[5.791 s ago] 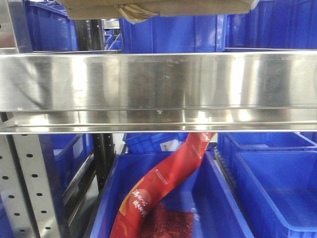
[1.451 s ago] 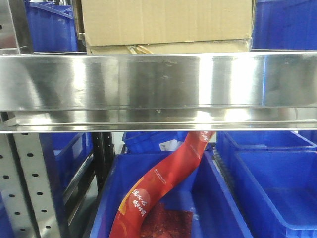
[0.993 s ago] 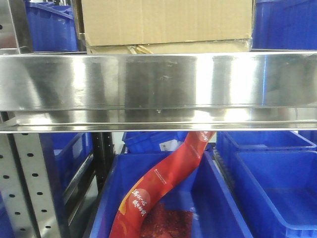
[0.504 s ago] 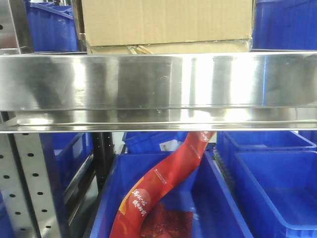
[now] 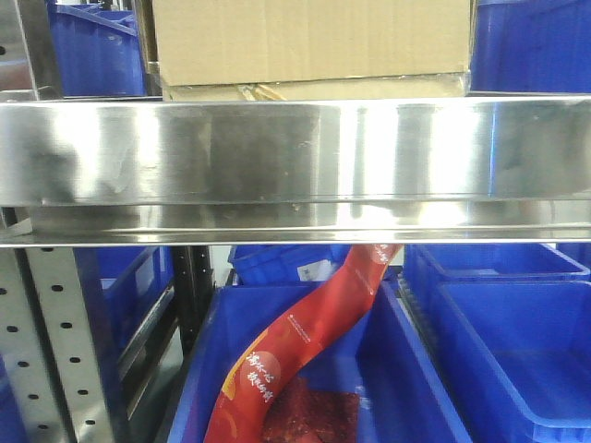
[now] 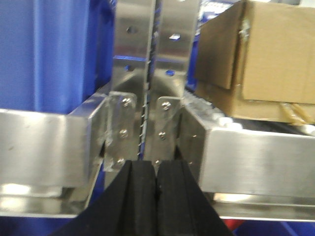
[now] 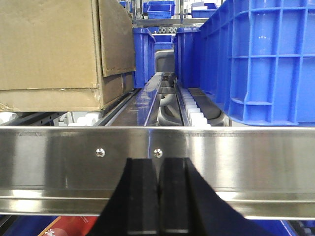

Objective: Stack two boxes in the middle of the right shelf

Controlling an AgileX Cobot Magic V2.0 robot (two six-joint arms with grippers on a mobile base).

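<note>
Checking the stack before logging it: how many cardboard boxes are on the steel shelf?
2: the large box sits on top; the flat box lies under it, just behind the front rail. Others behind could be hidden.

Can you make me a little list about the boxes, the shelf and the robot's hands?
big box: brown cardboard, sits on top of the flat box
flat box: thin cardboard, lying on the shelf
shelf: shiny steel rack, front rail
left gripper: shut, holding nothing
right gripper: shut, holding nothing
below shelf: blue crate with a red packet
</note>
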